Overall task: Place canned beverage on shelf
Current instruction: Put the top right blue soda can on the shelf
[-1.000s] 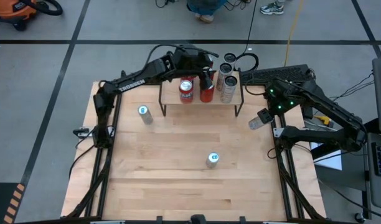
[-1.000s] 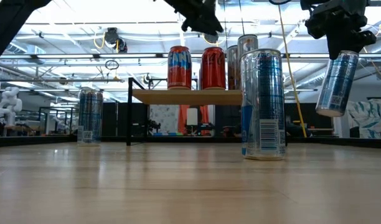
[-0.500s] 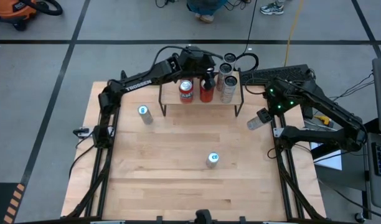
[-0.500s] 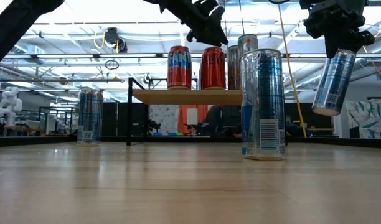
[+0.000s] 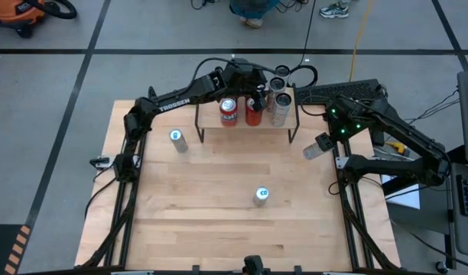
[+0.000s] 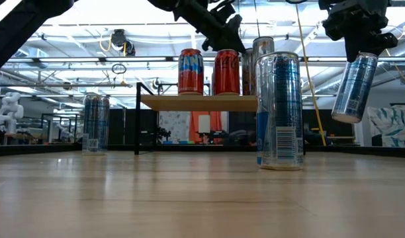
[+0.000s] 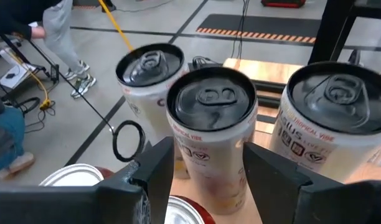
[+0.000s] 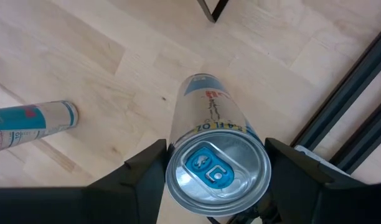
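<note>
Shelf (image 5: pixel 245 124): low, light wooden top on thin black legs, standing at the far edge of the tabletop (image 5: pixel 219 198), about midway along it.

On the shelf: one red-and-blue can (image 5: pixel 229 111), one red can (image 5: pixel 254 111) just beside it, and three pale cans (image 5: pixel 278 101) clustered at the shelf's right end, all upright.

Left claw (image 5: pixel 256 90): above the shelf, over the red can and next to the pale cans. Fingers spread apart and holding nothing; in the left wrist view they frame the nearest pale can (image 7: pixel 211 134) without visibly touching it.

Right claw (image 5: pixel 329 138): raised off the tabletop near the right edge, just beyond the shelf's right legs. Closed on a slim silver-and-blue can (image 5: pixel 316 148), gripped at its top end; the can hangs tilted, clear of the wood, as the low view shows (image 6: pixel 354 87).

Loose on the tabletop: one blue can (image 5: pixel 177 140) upright near the shelf's left legs; one blue can (image 5: pixel 261 196) upright toward the middle, nearer the front edge. Both well apart from either claw.
</note>
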Controlling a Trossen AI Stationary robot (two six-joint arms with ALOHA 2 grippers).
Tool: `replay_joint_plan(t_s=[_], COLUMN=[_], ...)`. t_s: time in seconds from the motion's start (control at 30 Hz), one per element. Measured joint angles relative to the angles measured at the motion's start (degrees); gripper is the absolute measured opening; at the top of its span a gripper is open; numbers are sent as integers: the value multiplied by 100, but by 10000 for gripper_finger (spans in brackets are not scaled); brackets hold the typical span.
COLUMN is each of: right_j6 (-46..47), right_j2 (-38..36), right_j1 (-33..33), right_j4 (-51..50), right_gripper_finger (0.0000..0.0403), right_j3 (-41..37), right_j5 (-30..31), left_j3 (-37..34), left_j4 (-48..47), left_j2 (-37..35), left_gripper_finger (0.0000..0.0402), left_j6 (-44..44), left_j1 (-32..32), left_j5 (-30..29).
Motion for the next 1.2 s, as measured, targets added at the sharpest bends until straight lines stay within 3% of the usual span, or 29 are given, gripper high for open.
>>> replay_joint_plan(t_s=[0.73, 1.2], right_j6=[0, 0], right_j2=[-1, 0], right_j1=[0, 0], right_j4=[87, 87], right_gripper_finger=[215, 215], right_j3=[2, 2], right_j5=[20, 20], left_j3=[0, 0], left_j4=[269, 81], left_j2=[20, -22], left_gripper_finger=[188, 57], left_j6=[0, 0], left_j1=[-1, -28], left_j5=[146, 13])
